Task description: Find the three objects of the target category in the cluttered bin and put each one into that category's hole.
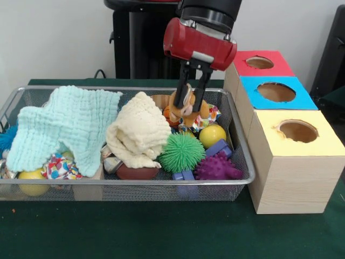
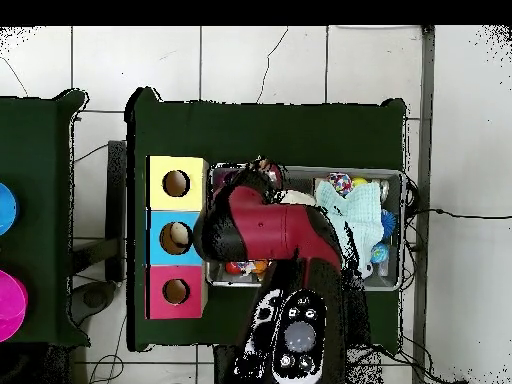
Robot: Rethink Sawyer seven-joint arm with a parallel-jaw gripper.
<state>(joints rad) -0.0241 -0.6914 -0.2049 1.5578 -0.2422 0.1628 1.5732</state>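
Bin (image 1: pixel 237 181) clutter is being searched, an orange plush toy (image 1: pixel 186 105) clamped in the gripper (image 1: pixel 193 102) near the boxes-side end; no deposit can be confirmed, holes mostly unreadable.

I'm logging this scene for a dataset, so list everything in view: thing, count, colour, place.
bin: 1, silver wire mesh, on the table left of the boxes
table: 1, dark green, under everything
boxes: 3 in a row with round holes on top, yellow nearest, blue middle, red farthest
cloths: 2, mint at the bin's left, cream at its middle
spiky balls: at least 3, green and purple, front right of the bin, blue at its far left
yellow balls: at least 2, behind the purple one and at the bin's front left
plush toy: 1, orange-brown, rear right of the bin
gripper: 1, black fingers below a red wrist, shut on the plush toy
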